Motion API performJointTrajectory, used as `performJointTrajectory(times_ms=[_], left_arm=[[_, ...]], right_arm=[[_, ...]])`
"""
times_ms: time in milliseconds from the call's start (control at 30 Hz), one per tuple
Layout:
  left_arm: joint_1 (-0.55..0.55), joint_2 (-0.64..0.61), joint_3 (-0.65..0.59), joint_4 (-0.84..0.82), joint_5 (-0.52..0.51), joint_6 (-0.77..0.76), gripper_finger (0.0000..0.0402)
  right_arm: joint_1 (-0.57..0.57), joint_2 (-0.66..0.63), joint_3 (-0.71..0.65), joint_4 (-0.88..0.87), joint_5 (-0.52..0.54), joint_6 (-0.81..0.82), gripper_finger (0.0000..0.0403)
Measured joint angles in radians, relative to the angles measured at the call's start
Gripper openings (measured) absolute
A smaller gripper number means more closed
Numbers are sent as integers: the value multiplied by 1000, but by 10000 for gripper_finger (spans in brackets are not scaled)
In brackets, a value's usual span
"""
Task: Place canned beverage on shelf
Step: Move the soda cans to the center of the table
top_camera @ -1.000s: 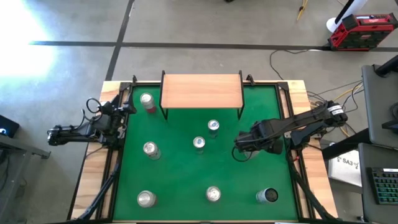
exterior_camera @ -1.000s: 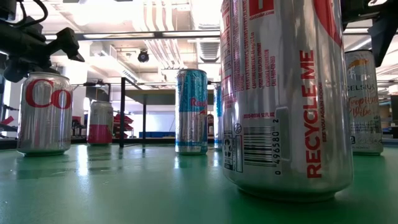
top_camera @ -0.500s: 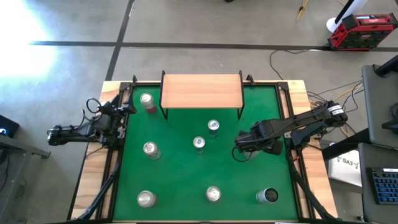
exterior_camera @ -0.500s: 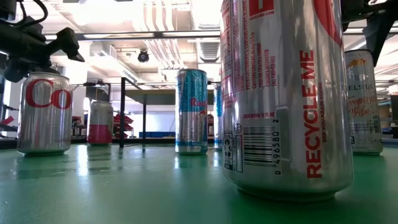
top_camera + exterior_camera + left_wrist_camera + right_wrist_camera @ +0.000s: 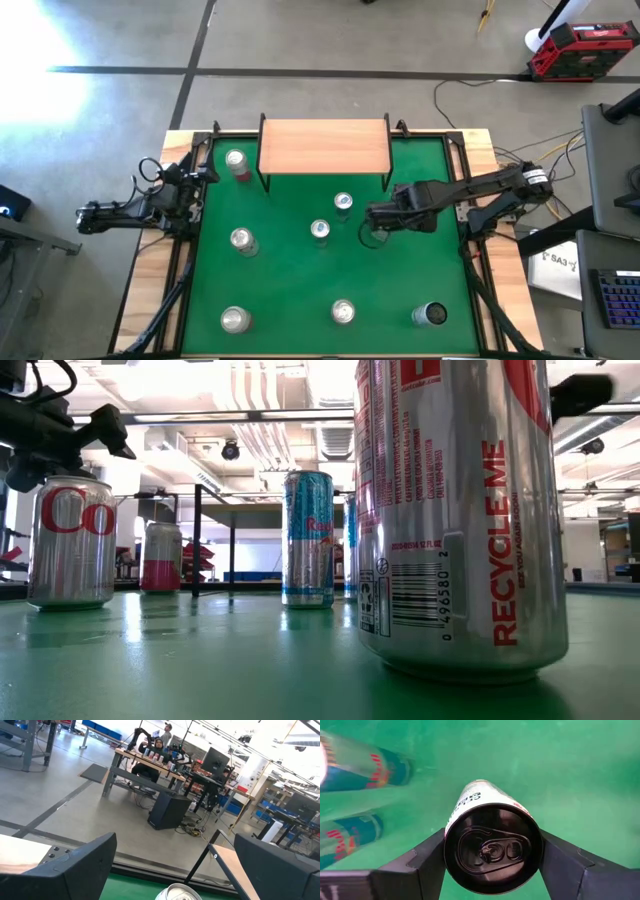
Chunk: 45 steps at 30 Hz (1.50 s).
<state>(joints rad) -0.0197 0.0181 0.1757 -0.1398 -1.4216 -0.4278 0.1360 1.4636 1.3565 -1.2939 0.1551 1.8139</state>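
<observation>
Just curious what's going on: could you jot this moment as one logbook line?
right gripper: shut on black-topped white can, lifted over green mat | left gripper: open, waiting at table's left edge | wooden-topped shelf: no cans

Robotics lab or industrial workshop. Bare concrete floor (image 5: 330, 40) with dark tape lines around green test table (image 5: 290, 280). Exposed ducts (image 5: 270, 420) and strip lights overhead. Long workbenches (image 5: 145, 762) beyond, loaded with monitors (image 5: 215, 760) and gear; person (image 5: 156, 745) seated there. Red toolbox (image 5: 583, 48) and loose cables (image 5: 470, 90) on floor. Keyboard (image 5: 610, 290) on side desk.
</observation>
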Motion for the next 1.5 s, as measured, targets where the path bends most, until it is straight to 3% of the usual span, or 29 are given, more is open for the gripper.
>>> performJointTrajectory(times_ms=[333, 567, 1167, 1500], left_arm=[[0, 0, 0, 0, 0, 0, 389], [0, 0, 0, 0, 0, 0, 389], [0, 1, 0, 0, 0, 0, 389], [0, 1, 0, 0, 0, 0, 389]], right_arm=[[-140, 120, 128, -8, -48, -299, 245], [-208, 184, 186, -8, -96, -414, 255], [-246, 254, 265, -16, -111, -546, 254], [-245, 255, 262, -15, -111, -541, 328]])
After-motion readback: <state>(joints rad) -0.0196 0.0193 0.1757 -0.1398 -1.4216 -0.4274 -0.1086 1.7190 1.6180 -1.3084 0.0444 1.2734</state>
